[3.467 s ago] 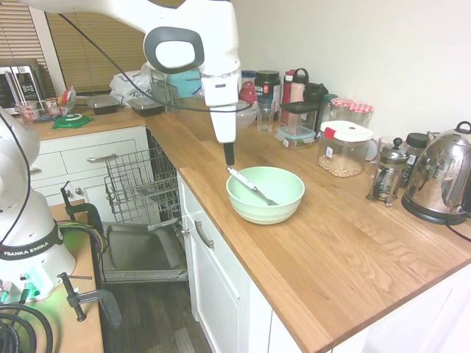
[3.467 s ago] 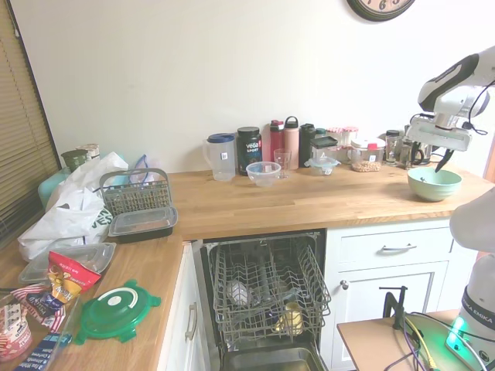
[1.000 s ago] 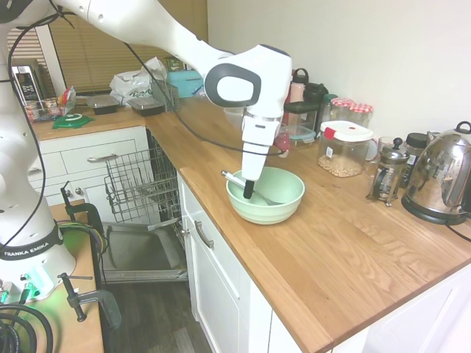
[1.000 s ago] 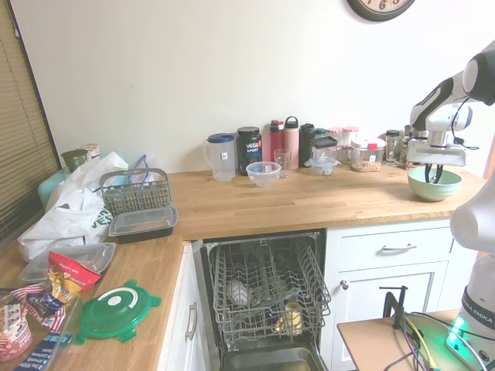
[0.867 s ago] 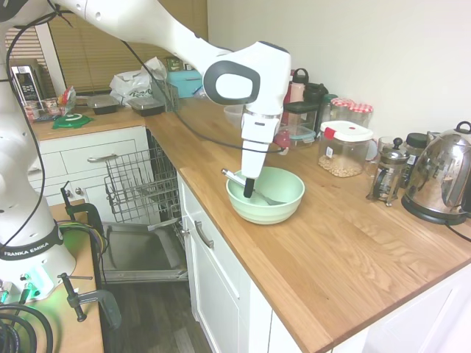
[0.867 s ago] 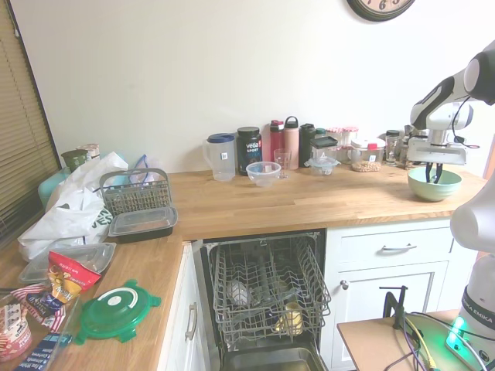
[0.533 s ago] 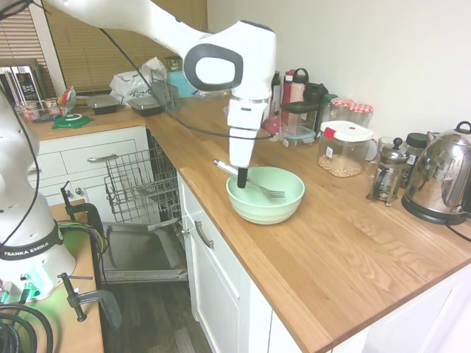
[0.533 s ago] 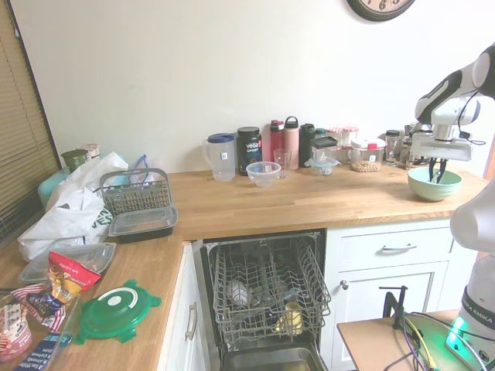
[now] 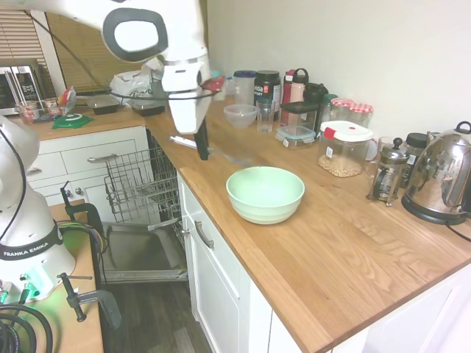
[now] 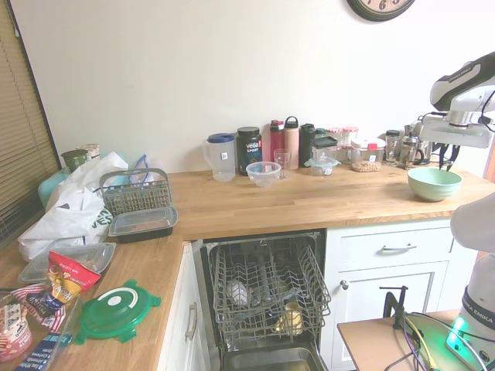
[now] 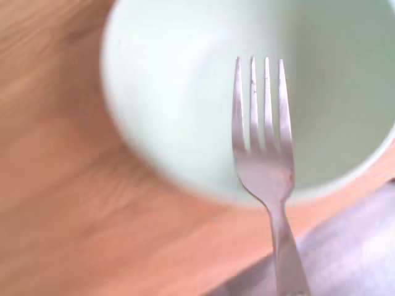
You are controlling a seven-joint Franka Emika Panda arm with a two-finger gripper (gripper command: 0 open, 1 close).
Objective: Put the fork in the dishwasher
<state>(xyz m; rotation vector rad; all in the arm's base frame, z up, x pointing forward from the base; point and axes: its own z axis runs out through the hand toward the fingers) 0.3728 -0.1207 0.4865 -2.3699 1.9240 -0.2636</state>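
Holding the slim fork with pale handle and grey metal head (image 9: 213, 152) in the air, roughly level, above the wooden tabletop (image 9: 331, 243) and just to the dishwasher side of the pale green round bowl (image 9: 265, 193). Jaws of the white arm's dark gripper (image 9: 201, 143) clamped on the fork near its middle, tines blurring out toward the bowl. Showing, in the wrist view, the four grey tines (image 11: 262, 123) hanging over the green bowl's hollow, clear of it, with the tabletop around the bowl.

Standing open beyond the bowl and lower down, the dishwasher (image 9: 140, 213), its grey wire rack pulled out over the dark drop-down door, set among white cabinets. In the second exterior view, holding dishes in that rack (image 10: 267, 290), with the gripper (image 10: 451, 158) hanging above and behind the bowl (image 10: 434, 184).

Farther from the bowl, against the wall, lining up bottles, jars and a clear lidded container (image 9: 344, 147); beside those, a shiny metal kettle (image 9: 441, 176).
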